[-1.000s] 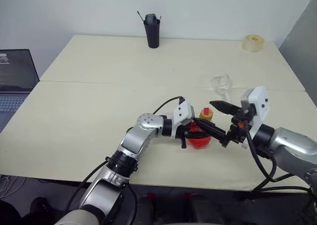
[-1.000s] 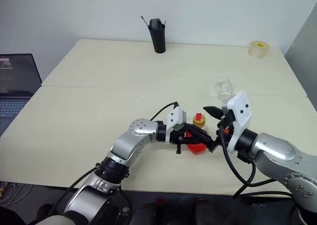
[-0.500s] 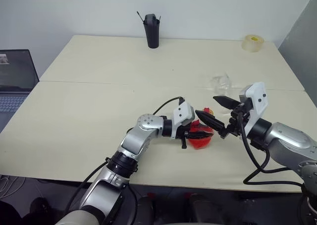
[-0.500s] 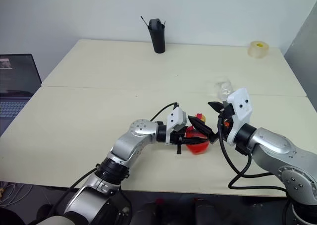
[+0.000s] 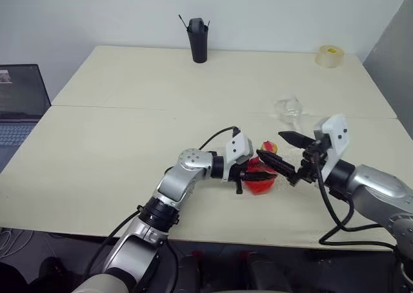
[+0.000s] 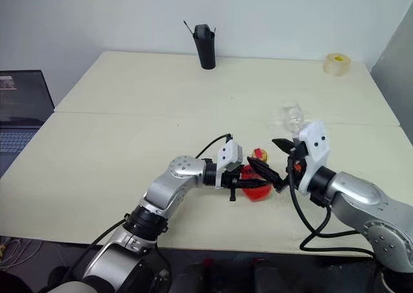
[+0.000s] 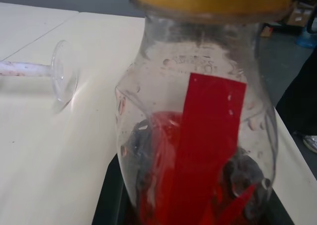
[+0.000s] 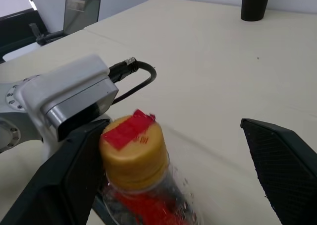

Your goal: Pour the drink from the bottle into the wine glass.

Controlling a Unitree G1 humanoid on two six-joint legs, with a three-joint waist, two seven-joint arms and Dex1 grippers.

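Wide bare table (image 5: 129, 131) toward the left edge; black cup (image 5: 199, 40) and tape roll (image 5: 330, 55) line the far edge.

Bottle (image 5: 261, 177) on table (image 5: 116, 144) front-right, wine glass (image 5: 289, 109) just behind, cup (image 5: 199, 40) far back, tape roll (image 5: 330, 55) back-right.

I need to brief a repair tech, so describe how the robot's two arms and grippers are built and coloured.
Both arms are silver-grey metal segments with black joint rings. Each wrist carries a white boxy housing. A black cable loops out beside the left one, and more black cabling trails under the right arm. The left gripper and right gripper each have two tapered black fingers.
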